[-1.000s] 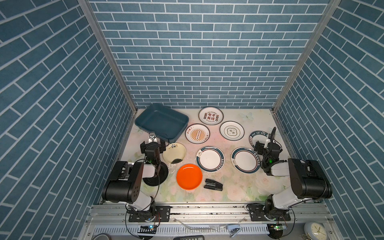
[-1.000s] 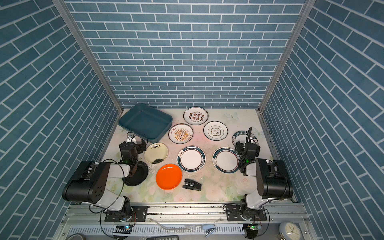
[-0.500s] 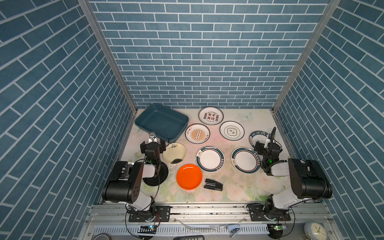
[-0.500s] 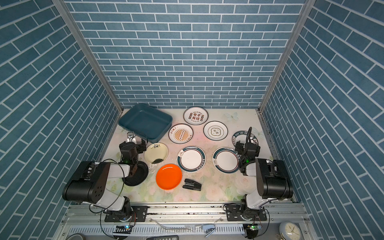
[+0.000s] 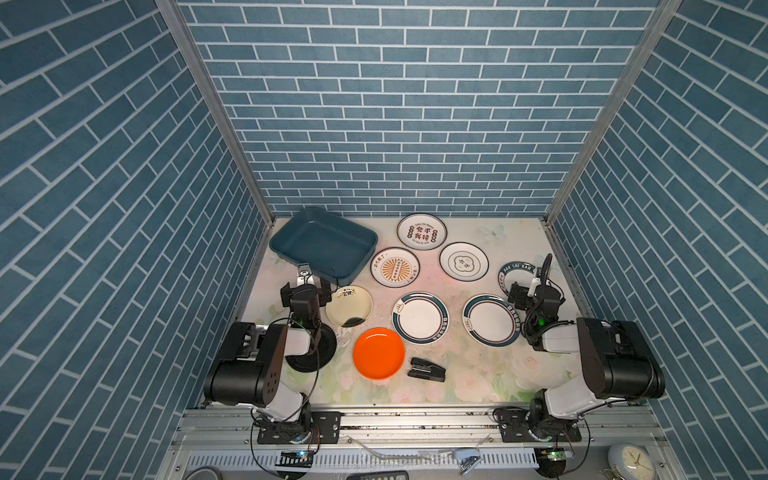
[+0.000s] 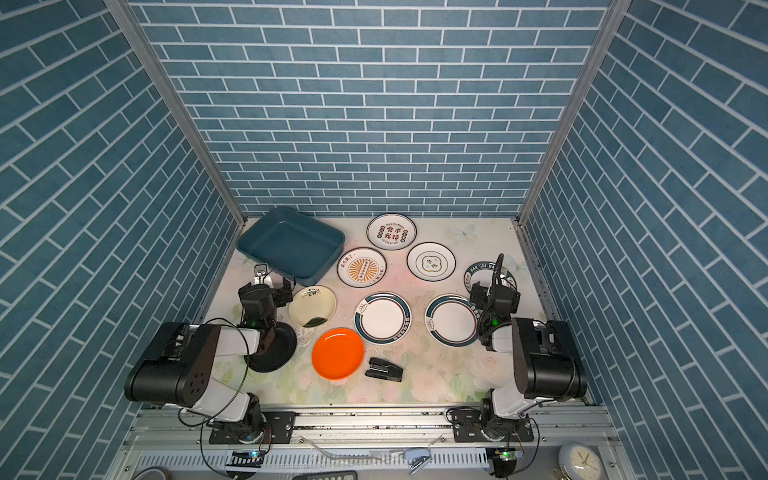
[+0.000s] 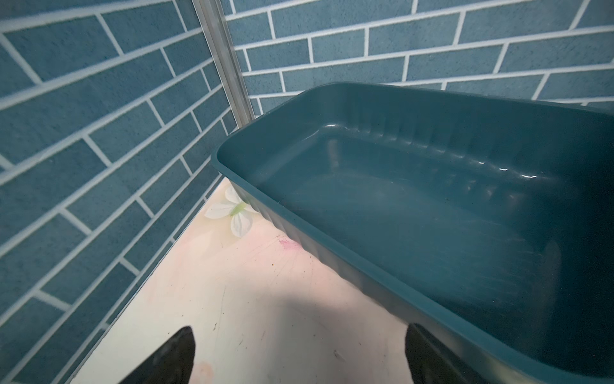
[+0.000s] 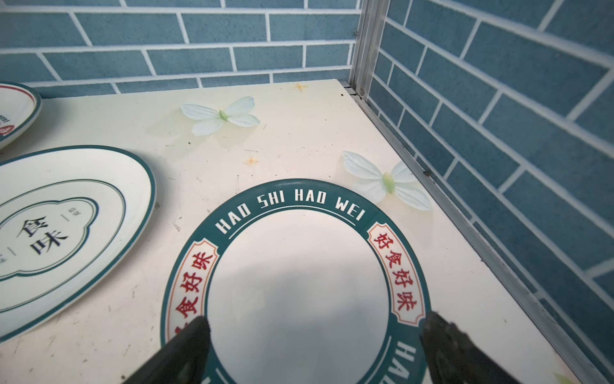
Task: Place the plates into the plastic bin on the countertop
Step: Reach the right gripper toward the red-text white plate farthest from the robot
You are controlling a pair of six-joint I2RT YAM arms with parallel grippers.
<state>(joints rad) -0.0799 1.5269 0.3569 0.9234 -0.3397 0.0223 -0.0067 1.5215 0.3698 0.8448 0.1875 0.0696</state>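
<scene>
Top views show left tool [image 5: 306, 289] and right tool [image 5: 535, 293] spread, black stapler [image 5: 427, 369] just beside orange plate [image 5: 378, 353].

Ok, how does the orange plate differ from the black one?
The orange plate is bright and fully in view; the black plate is dark and partly under the left arm. The orange plate lies by the stapler, the black plate nearer the side wall. Both are plain, round, on the countertop.
</scene>
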